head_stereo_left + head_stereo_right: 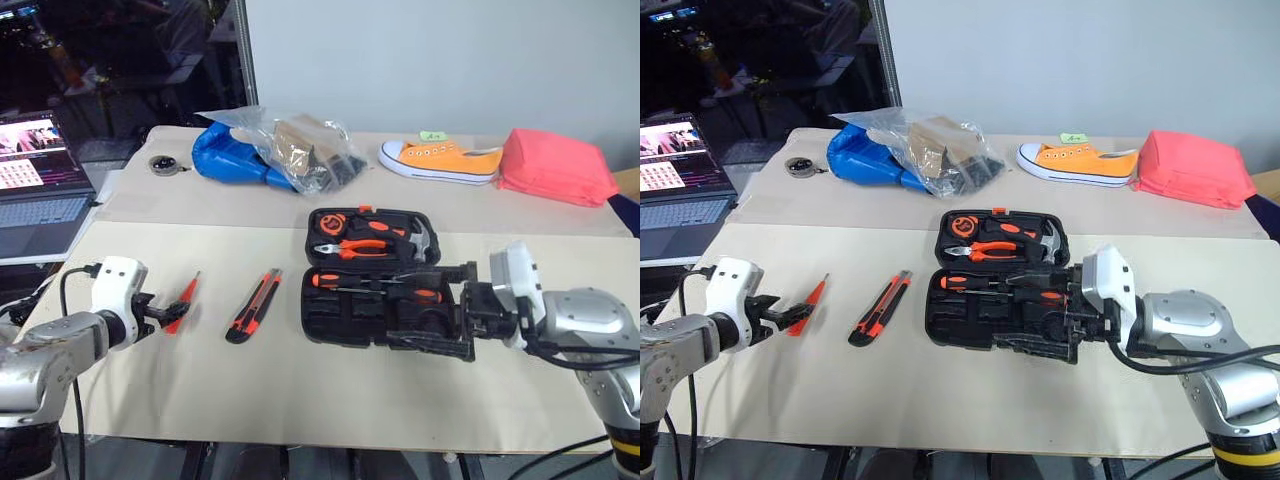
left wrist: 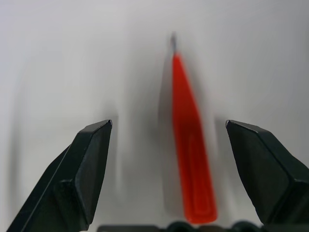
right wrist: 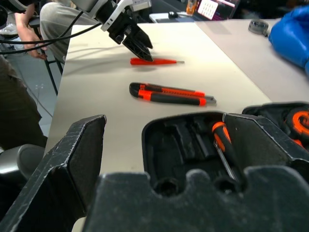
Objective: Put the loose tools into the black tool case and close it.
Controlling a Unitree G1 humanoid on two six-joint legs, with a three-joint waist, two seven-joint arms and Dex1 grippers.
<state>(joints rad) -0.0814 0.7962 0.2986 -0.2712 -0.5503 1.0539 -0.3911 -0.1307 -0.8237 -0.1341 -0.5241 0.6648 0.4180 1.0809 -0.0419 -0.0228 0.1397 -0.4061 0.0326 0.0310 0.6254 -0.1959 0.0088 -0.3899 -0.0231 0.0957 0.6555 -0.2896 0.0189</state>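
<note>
From the head cameras, the black plastic hinged tool case (image 1: 372, 275) lies open in the middle of the pale beige worktop (image 1: 300, 390). Its far half holds orange-handled pliers (image 1: 350, 247) and a steel hammer (image 1: 421, 238); its near half holds two black-and-orange-handled screwdrivers (image 1: 375, 284). The black-and-orange utility knife (image 1: 254, 305) lies on the worktop just left of the case, and the slim all-orange screwdriver-like tool (image 1: 183, 302) lies further left. The left gripper (image 1: 165, 312) reaches the near end of that slim tool, jaws apart. The right gripper (image 1: 452, 310) hangs over the case's right end. At the back lie a blue boxing glove, an orange sneaker (image 1: 440, 160) and a folded red cloth (image 1: 556, 165); a laptop (image 1: 38, 185) stands at the far left.

In the left wrist view, the slim orange tool lies between the two wide-open black fingers (image 2: 84, 174), touching neither.

In the right wrist view, the right gripper's jaws stand wide apart and empty over the case's near half, where one screwdriver (image 3: 226, 150) sits in its slot.
</note>
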